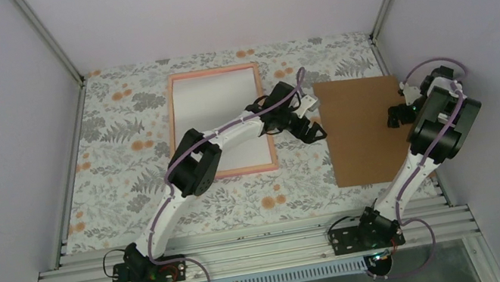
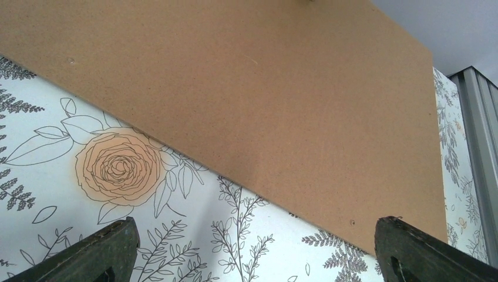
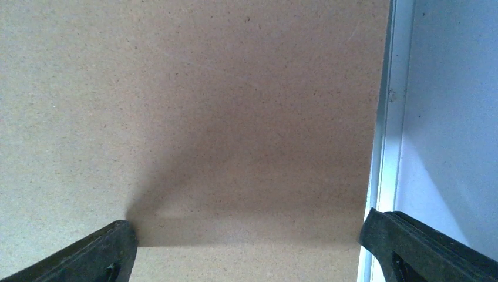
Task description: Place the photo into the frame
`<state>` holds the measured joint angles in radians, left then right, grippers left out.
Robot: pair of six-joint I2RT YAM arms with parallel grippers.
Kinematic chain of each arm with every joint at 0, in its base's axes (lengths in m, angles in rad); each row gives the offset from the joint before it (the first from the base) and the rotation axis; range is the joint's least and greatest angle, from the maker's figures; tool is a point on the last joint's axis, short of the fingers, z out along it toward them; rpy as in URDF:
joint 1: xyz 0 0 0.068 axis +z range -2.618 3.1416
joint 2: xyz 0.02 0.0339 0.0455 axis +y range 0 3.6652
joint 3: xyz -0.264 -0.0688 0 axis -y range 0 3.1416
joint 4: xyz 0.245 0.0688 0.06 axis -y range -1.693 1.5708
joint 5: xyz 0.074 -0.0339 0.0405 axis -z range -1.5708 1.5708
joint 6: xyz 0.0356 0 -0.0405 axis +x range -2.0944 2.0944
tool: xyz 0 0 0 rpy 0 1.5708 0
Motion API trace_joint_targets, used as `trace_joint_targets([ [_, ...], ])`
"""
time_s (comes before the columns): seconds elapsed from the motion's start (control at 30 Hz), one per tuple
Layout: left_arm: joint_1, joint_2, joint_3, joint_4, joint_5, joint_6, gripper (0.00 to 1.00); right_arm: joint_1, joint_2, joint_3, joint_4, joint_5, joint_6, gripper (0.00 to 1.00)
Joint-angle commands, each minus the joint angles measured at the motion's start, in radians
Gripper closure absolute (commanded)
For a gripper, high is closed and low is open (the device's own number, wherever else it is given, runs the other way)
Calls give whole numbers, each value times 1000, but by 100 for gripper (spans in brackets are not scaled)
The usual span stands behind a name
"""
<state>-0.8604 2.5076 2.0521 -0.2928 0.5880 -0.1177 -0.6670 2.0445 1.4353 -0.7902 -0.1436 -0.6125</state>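
The brown backing board (image 1: 360, 130) lies flat on the floral worktop (image 1: 123, 131), and everything else is easiest placed against it. The pink frame (image 1: 212, 71) lies just off the board's left edge, close to it without touching as far as the overhead view shows. Inside its rim there is only a pale, blank surface, with no sunset colours. The photo cannot be found in any of the three views, so where it sits cannot be told; it may be hidden under the board or lying face down.

The left claw (image 1: 309, 129) hovers over the strip of worktop between the board's left edge and the frame. It is spread wide and carries nothing; its wrist camera looks across a printed orange rose to the board's near edge. The right claw (image 1: 398, 116) hangs over the board's right margin, beside the enclosure's metal rail, equally wide and empty, casting a soft shadow on the fibreboard below.

Judging by this, the task is early to middling at best — the frame is open with its backing set aside, but no print is seen seated in it. Locating the photo, laying it in and closing up with the board all appear to remain.
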Motion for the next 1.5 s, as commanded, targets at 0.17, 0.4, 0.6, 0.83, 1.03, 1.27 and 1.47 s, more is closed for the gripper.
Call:
trace_joint_targets([
  [0.17,-9,20,-12,30,41,-22,0,-14,99,40,-52,-35,15,0],
  [0.4,-9,31,-42,48,67,-38,0,-17,92,136,-158,-109,12,7],
  [0.6,-9,50,-39,58,88,-49,0,-17,41,207,-259,-196,-1,23],
  [0.83,-9,49,-42,60,86,-52,1,-12,-38,187,-256,-195,33,20],
  [1.03,-9,41,-43,60,85,-51,0,-16,-59,121,-98,-24,52,0],
  [1.27,-10,42,-43,63,80,-50,0,-17,34,147,-108,-75,55,0],
  [1.47,-9,43,-46,63,82,-50,1,-19,91,128,-70,-88,64,0],
])
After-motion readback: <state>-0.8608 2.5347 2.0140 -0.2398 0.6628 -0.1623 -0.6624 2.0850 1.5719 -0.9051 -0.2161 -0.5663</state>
